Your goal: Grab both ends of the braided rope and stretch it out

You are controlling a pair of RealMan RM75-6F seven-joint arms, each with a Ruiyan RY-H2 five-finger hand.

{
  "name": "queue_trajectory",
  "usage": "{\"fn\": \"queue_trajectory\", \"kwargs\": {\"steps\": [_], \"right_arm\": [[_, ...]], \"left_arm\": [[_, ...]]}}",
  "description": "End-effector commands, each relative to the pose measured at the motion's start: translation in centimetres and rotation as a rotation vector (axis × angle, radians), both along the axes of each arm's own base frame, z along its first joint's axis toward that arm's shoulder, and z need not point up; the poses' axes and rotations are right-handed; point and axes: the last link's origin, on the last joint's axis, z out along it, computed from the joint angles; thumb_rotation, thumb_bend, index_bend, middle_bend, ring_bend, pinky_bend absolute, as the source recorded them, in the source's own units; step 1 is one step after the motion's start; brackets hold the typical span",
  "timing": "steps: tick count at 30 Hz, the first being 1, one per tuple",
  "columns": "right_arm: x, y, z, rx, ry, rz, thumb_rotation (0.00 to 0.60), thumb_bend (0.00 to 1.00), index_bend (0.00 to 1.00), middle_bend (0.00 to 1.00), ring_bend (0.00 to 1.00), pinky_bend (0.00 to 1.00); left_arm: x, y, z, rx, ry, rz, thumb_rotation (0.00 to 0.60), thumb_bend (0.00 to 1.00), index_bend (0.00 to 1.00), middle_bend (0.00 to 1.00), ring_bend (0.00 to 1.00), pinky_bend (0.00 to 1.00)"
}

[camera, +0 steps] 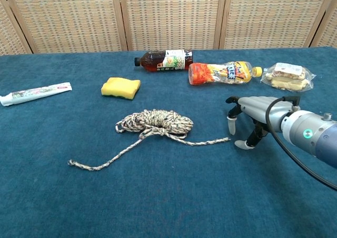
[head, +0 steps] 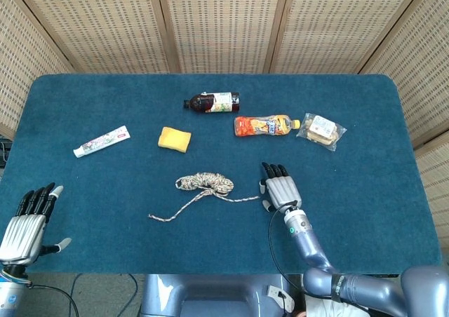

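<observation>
The braided rope (head: 204,184) (camera: 156,121) lies coiled at the table's middle. One loose end (head: 152,218) (camera: 72,164) trails to the front left, the other (head: 256,198) (camera: 226,139) runs right. My right hand (head: 280,186) (camera: 248,111) is tilted, its fingertips down at the table top, just right of that right end, fingers apart and holding nothing. My left hand (head: 28,215) rests open at the front left table edge, far from the rope; the chest view does not show it.
Behind the rope lie a yellow sponge (head: 174,138) (camera: 121,87), a dark bottle (head: 212,102) (camera: 164,59), an orange bottle (head: 268,125) (camera: 222,72) and a wrapped snack (head: 322,130) (camera: 286,75). A toothpaste tube (head: 102,141) (camera: 34,93) sits at the left.
</observation>
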Motion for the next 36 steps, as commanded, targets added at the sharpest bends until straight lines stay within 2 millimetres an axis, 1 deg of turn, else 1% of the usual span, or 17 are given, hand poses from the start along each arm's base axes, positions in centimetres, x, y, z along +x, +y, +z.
{"fn": "queue_trajectory", "kwargs": {"steps": [1,12,20,29,31,36], "right_arm": [[0.1,0.0,-0.2,0.005,-0.01,-0.005,0.6,0.32,0.49,0.0,0.0,0.0],[0.6,0.1,-0.9,0.017,-0.029,-0.013,0.6,0.36,0.5,0.0,0.0,0.0],[1.3,0.1,-1.1,0.025,-0.046,-0.017,0.6,0.36,0.51,0.0,0.0,0.0],[1.6,0.2,-1.5,0.037,-0.026,-0.012,0.6,0.36,0.51,0.0,0.0,0.0],[1.6,0.3,-1.6,0.036,-0.026,-0.01,0.6,0.36,0.52,0.0,0.0,0.0],[1.8,0.3,-1.8,0.036,-0.024,-0.005,0.6,0.39,0.59,0.0,0.0,0.0]], "left_arm": [[0.0,0.0,0.0,0.0,0.0,0.001,0.6,0.0,0.0,0.0,0.0,0.0],[-0.1,0.1,0.0,0.001,-0.001,0.001,0.6,0.0,0.0,0.0,0.0,0.0],[-0.1,0.1,0.0,0.0,-0.001,0.001,0.6,0.0,0.0,0.0,0.0,0.0],[-0.1,0.1,0.0,-0.003,-0.002,0.001,0.6,0.0,0.0,0.0,0.0,0.0],[-0.1,0.1,0.0,-0.002,-0.003,0.0,0.6,0.0,0.0,0.0,0.0,0.0],[-0.1,0.1,0.0,-0.003,-0.004,0.001,0.6,0.0,0.0,0.0,0.0,0.0]]}}
